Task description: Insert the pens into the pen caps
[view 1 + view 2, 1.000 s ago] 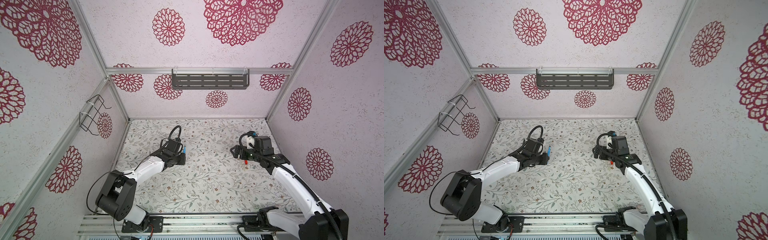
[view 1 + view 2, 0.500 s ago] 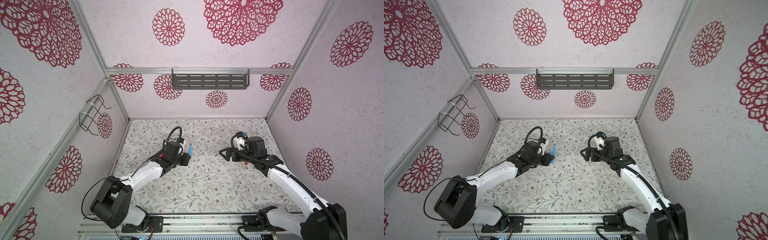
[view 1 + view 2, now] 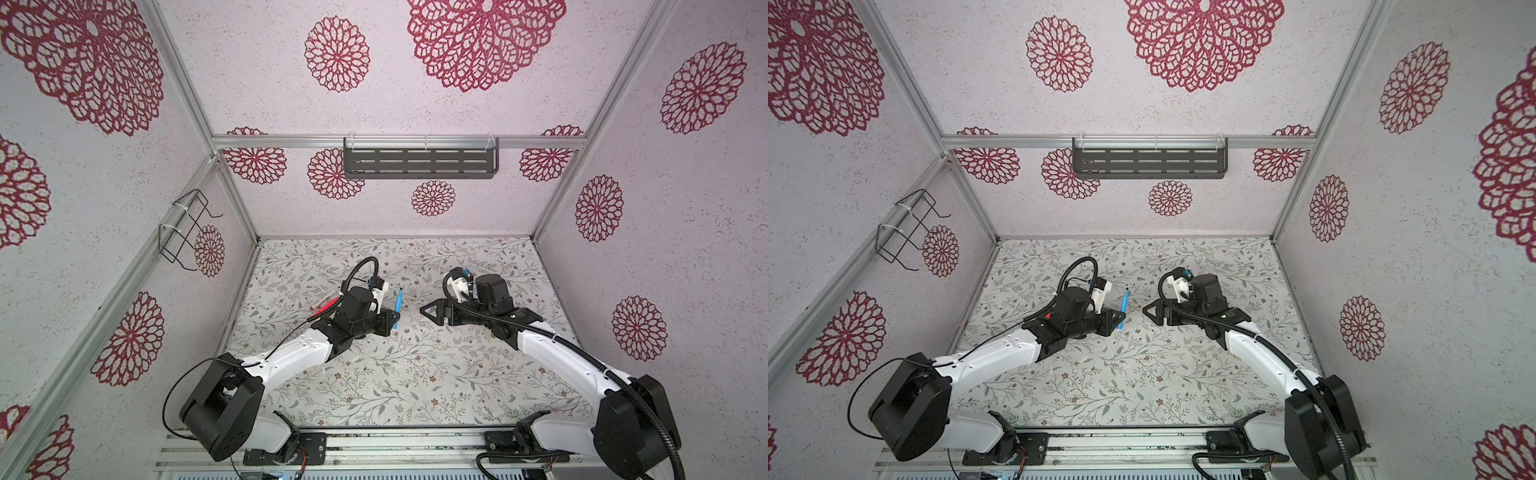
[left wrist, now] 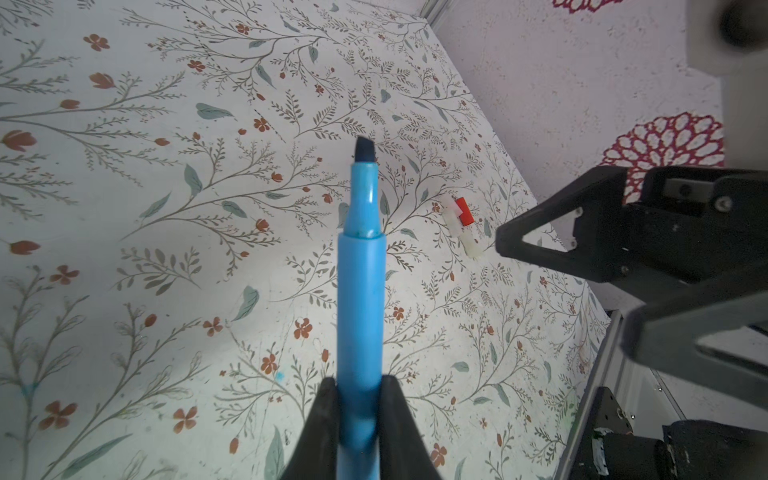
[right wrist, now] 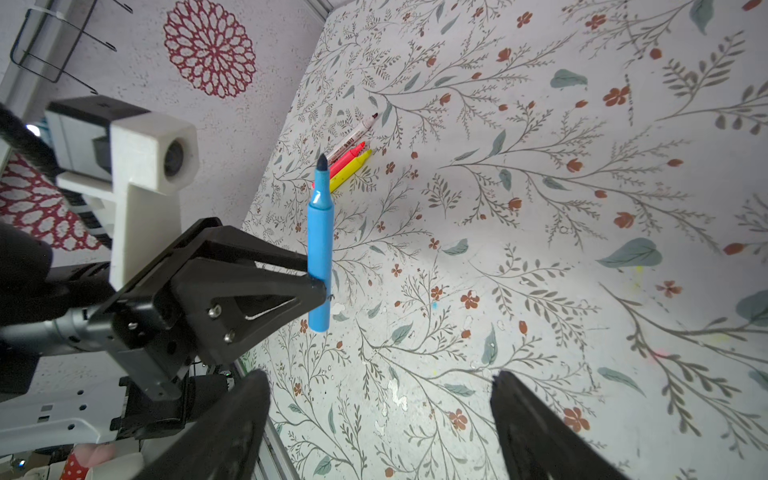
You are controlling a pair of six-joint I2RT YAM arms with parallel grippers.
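Pinching one blue pen (image 4: pixel 360 299) above the bench (image 5: pixel 540 249), your left gripper (image 4: pixel 359 399) grips tight; your right gripper (image 5: pixel 380 374) hangs spread, empty. Lying together on the bench: white pen (image 5: pixel 351 139), pink-red pen (image 5: pixel 347 159), yellow pen (image 5: pixel 351 170). Elsewhere: one red cap (image 4: pixel 463 210), two pale caps (image 4: pixel 451 216) (image 4: pixel 473 248).

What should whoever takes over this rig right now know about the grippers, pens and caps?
Left gripper: shut on the blue plastic marker pen, nib bare.
Right gripper: open, empty, facing the left one.
White pen with red ends, pink-red pen, yellow pen: side by side on the floral table, uncapped.
Small red plastic cap and pale caps: clustered on the table.
Done: nothing capped. Left: all four pens.
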